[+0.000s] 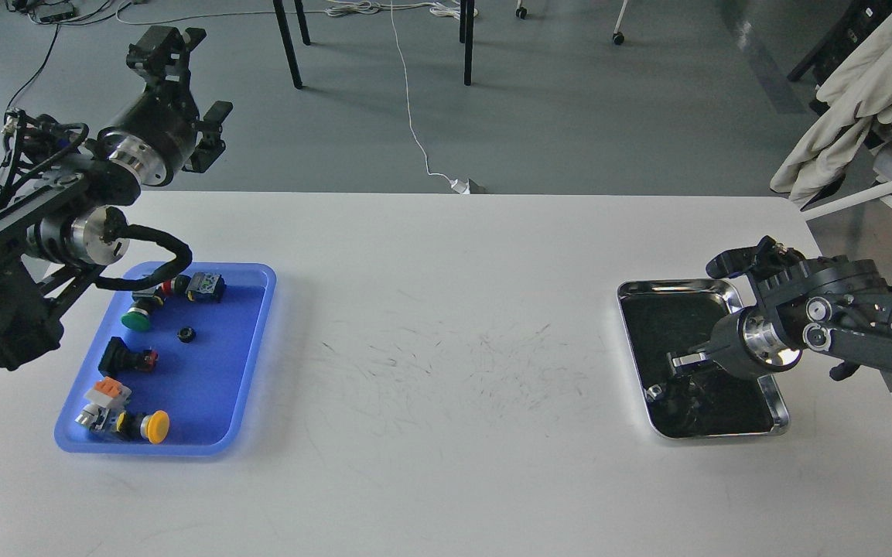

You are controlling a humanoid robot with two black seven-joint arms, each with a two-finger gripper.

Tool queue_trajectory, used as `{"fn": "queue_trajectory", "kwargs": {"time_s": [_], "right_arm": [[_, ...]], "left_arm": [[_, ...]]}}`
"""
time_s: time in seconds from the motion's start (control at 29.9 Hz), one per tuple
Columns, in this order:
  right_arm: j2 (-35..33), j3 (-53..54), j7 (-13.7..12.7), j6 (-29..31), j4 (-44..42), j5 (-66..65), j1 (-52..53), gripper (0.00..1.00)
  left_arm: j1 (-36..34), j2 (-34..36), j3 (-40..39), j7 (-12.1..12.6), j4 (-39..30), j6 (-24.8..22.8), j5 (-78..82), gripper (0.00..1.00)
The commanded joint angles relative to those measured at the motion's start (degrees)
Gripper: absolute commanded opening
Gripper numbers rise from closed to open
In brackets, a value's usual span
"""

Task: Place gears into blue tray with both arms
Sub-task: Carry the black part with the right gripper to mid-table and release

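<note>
The blue tray [248, 352] lies at the table's left. One small black gear [186, 334] rests on its floor among coloured push-button switches. My left gripper [186, 85] hangs high above the tray's far end, beyond the table's back edge, open and empty. My right gripper [674, 371] reaches down into the steel tray [705, 287] at the right. Its dark fingers merge with the tray's dark, reflective inside, so their spacing is unclear. I cannot make out any gears in the steel tray.
Several push-buttons with green [134, 319], yellow [155, 427] and red caps fill the blue tray's left half. A chair draped with a pale cloth [848, 100] stands off the table's right rear corner. Table legs and cables lie on the floor behind.
</note>
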Motion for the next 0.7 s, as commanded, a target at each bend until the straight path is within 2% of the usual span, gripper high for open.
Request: {"fn": "queue_trajectory", "kwargs": {"time_s": [0.0, 0.2, 0.3, 0.43, 0.67], "right_arm": [[-1.46, 0.19, 0.15, 0.00, 2.39, 1.51, 4.25, 0.03], [-2.70, 0.98, 0.33, 0.00, 8.98, 13.01, 14.62, 0.02], [-0.77, 1.60, 2.08, 0.00, 9.87, 19.51, 17.70, 0.02], [6.60, 2.65, 5.68, 0.00, 8.29, 22.61, 17.80, 0.02], [25.05, 3.97, 7.10, -2.69, -4.44, 22.79, 11.92, 0.02]], "left_arm": [[0.00, -0.01, 0.00, 0.00, -0.07, 0.06, 0.00, 0.98], [0.00, -0.10, 0.00, 0.00, 0.02, 0.15, 0.00, 0.98], [-0.18, -0.10, 0.00, 0.00, 0.02, 0.15, 0.00, 0.98], [-0.35, -0.10, -0.09, 0.00, 0.02, 0.06, 0.00, 0.98], [-0.70, -0.19, -0.09, 0.00, 0.02, 0.24, -0.17, 0.98]]}}
